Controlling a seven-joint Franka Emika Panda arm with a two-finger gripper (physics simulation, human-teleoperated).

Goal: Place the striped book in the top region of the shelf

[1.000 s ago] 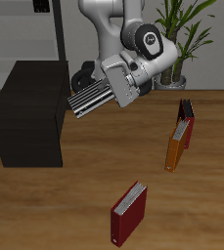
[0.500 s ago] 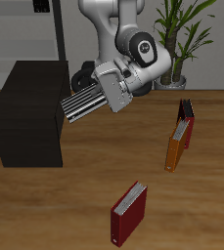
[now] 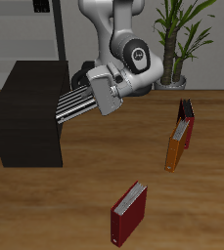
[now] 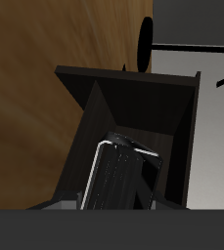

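Observation:
The striped book point(image 3: 74, 104) is held flat in my gripper point(image 3: 92, 96), which is shut on its near end. The book's free end is entering the opening of the black shelf point(image 3: 27, 115), under its top. In the wrist view the book point(image 4: 113, 176) shows dark with a pale edge, reaching toward the shelf point(image 4: 133, 98) ahead. My fingertips are hidden by the book and the hand.
A dark red book point(image 3: 129, 213) stands near the table's front edge. An orange book point(image 3: 176, 145) and another dark red book point(image 3: 187, 122) stand together beside a potted plant point(image 3: 177, 39). A grey open-frame rack point(image 3: 30, 34) stands behind the shelf.
The gripper has carried the striped book sideways toward the shelf; its free end now enters the shelf's opening, under the top edge. The other books have not moved.

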